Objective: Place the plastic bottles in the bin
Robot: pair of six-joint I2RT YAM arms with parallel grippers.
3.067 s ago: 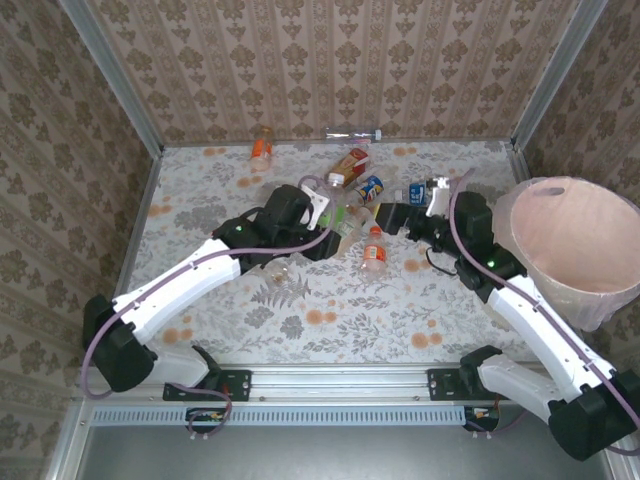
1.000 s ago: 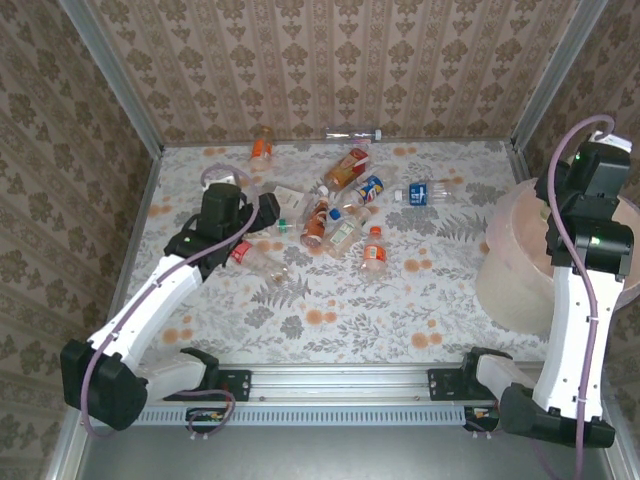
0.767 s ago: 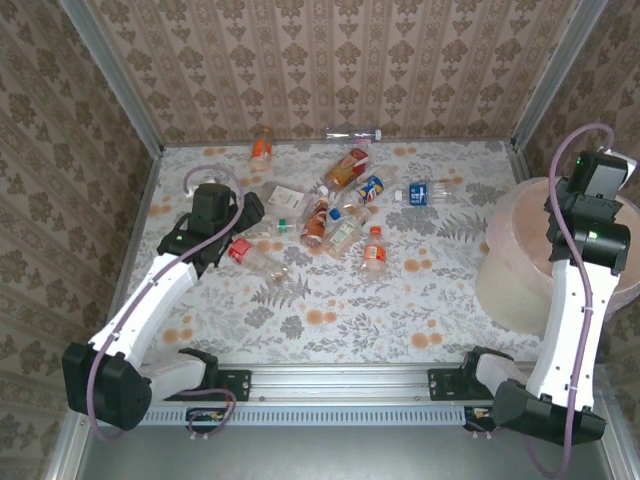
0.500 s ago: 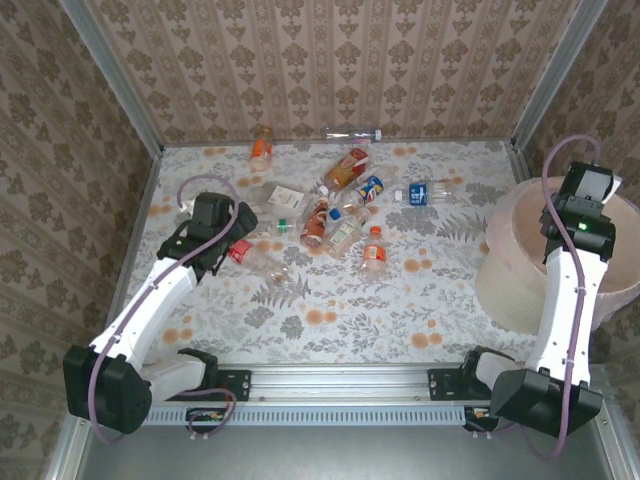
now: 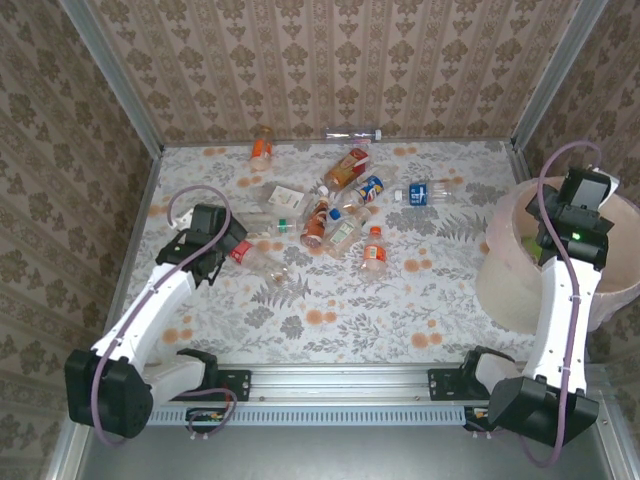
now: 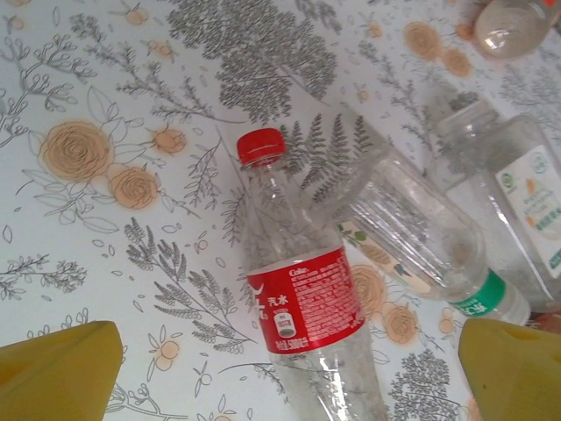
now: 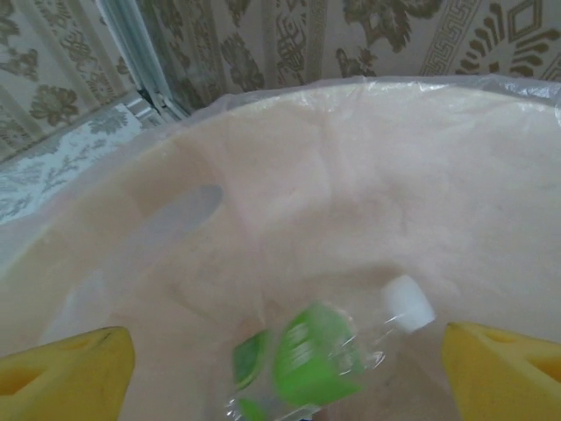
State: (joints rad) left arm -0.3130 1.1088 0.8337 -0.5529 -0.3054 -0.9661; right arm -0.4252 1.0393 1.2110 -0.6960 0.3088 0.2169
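Green-labelled bottle (image 7: 317,353) beneath right gripper (image 7: 285,368).

Non-task stock as I read it off my feeds: one tablecloth (image 5: 340,300), pale, printed with grey ferns and orange roses, lying flat over the whole table top. Back wall (image 5: 330,70) and left side wall (image 5: 50,200), both papered in a beige-and-brown damask pattern. Two aluminium posts, far left corner (image 5: 110,75) and far right corner (image 5: 560,70), slanting in my overhead view. One aluminium rail (image 5: 340,378) along the near table edge, with a slotted grey strip (image 5: 330,415) just below it.
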